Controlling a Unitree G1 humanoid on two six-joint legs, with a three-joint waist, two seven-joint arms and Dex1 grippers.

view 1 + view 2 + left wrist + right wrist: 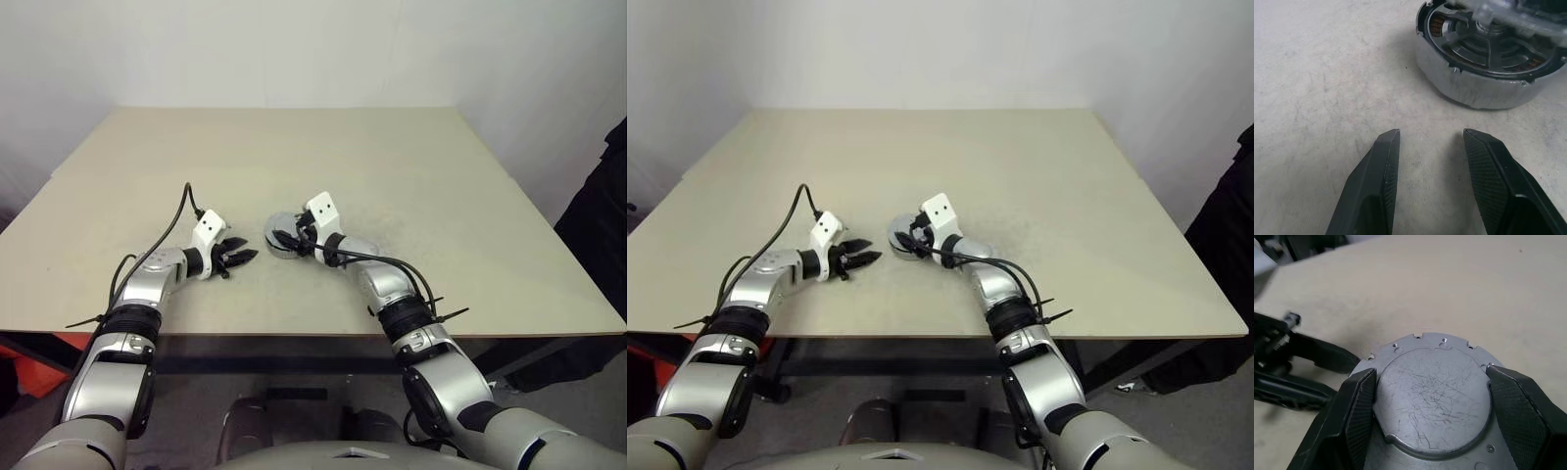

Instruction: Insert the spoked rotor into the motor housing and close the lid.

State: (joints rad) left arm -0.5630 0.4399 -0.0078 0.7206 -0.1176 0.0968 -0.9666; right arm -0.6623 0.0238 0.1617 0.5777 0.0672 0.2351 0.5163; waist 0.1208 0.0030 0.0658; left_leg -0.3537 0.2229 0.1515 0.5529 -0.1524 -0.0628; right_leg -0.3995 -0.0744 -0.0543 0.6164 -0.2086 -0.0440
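Two grippers meet near the front edge of a beige table [411, 176]. The right gripper [1430, 396] has its jaws spread wide and clamped on the lid [1432, 399], a scratched grey disc with a notched rim; the lid sits squarely between the two black fingers [1359, 406], each pad pressed on an opposite part of its edge. In the left wrist view the lid seems to hover just above the motor housing [1484, 88], which stands on the table ahead and to the right of the left gripper [1430, 142] and a little apart from its tips. Inside the housing, the spoked rotor [1493, 49] appears already seated, its dark spokes radiating from a central hub over copper-coloured windings. The left gripper's jaws stand apart and hold nothing, their tips low over the bare tabletop. By these pictures the rotor step looks done and the lid remains to be lowered and seated. The lid should handle as a stiff, fairly light metal plate with a smooth face; the notched edge gives the pads purchase, so an edge grip across the full width, as now, suits it better than any hold on the flat face. The housing, of solid metal, is likely heavy enough to stay put, though its smooth wall may slide on the table if pushed sideways; the open left jaws could steady that wall.
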